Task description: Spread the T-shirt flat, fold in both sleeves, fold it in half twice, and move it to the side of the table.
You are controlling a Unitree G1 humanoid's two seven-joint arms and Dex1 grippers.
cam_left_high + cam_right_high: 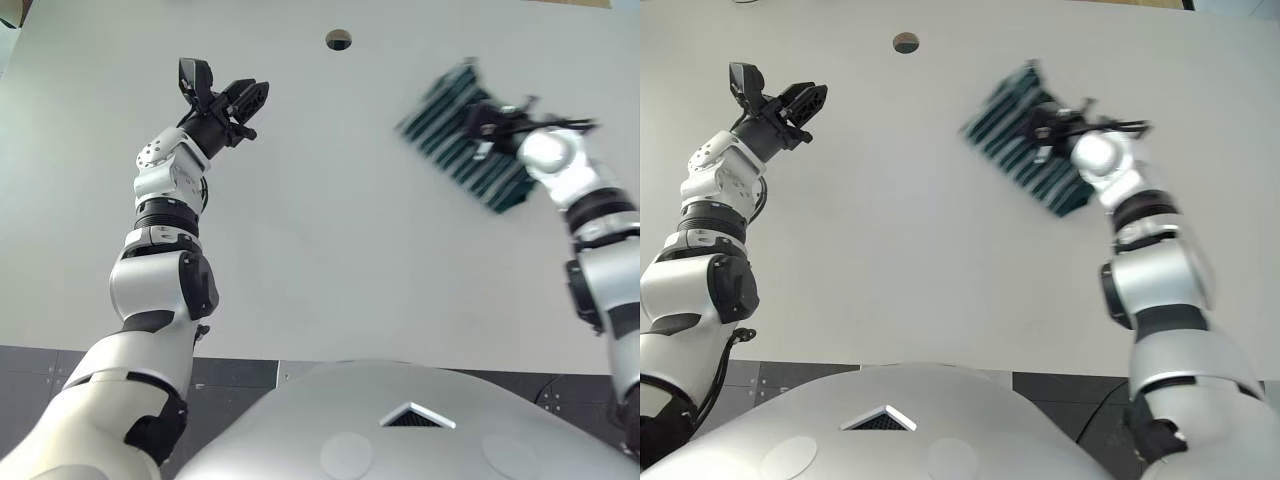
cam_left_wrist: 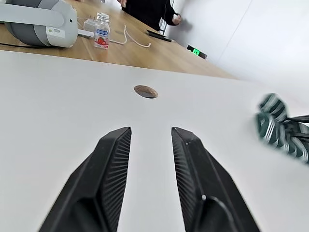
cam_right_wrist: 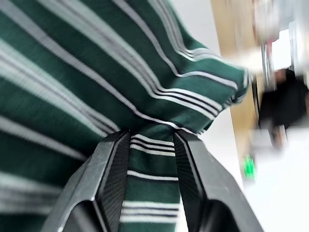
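Note:
The T-shirt (image 1: 455,130), dark green with thin white stripes, is folded into a small rectangle and is moving fast in my right gripper across the right part of the white table (image 1: 320,240). My right gripper (image 1: 492,122) is shut on its right edge, and the striped cloth (image 3: 149,159) is pinched between the black fingers (image 3: 113,179). My left gripper (image 1: 228,88) hovers open over the left part of the table with nothing between its fingers (image 2: 113,174), well apart from the shirt (image 2: 280,130).
A small round hole (image 1: 338,40) sits in the table near the far edge. Beyond the white table stands a wooden table (image 2: 159,50) with a small bottle (image 2: 101,31), cables and a grey device (image 2: 38,21).

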